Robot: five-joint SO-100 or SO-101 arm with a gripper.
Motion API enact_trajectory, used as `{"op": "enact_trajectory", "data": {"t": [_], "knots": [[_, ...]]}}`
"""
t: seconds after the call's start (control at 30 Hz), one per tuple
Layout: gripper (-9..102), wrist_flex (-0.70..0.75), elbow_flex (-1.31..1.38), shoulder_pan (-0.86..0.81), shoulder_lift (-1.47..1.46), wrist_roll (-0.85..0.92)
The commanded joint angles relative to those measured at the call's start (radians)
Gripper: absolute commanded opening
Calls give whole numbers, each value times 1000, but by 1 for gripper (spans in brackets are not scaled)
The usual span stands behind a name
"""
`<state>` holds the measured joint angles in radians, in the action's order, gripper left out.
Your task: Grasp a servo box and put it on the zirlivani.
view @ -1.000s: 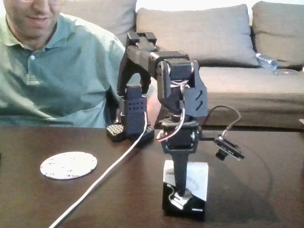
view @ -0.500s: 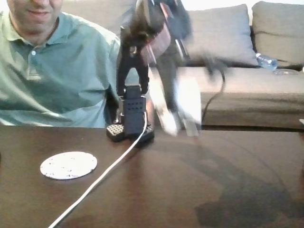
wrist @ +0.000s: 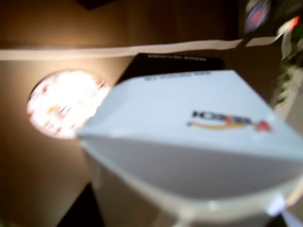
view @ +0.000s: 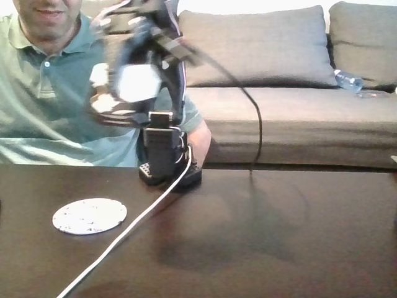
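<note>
Aloft, servo box [view: 138, 82] clamped in the pincer [view: 115, 93], above the zirlivani [view: 89, 215].

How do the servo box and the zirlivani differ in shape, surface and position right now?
The servo box is a blocky, cube-like carton, while the zirlivani is a flat round disc. The box has plain white faces with a small logo and a black panel; the disc is white with fine dark speckles. The box is up in the air, carried by the hand, blurred by motion; the disc lies flat on the dark table. Both are mostly white.
</note>
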<state>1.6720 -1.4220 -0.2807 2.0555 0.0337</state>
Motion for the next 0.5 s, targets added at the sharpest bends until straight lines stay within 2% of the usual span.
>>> {"op": "enact_trajectory", "data": {"t": [0.0,0.13,0.3,0.47], "knots": [[12,-91,-229,-94,141,81],[12,-218,-494,-161,222,153],[12,-443,-782,-184,245,195],[11,-477,-881,-253,258,242]]}}
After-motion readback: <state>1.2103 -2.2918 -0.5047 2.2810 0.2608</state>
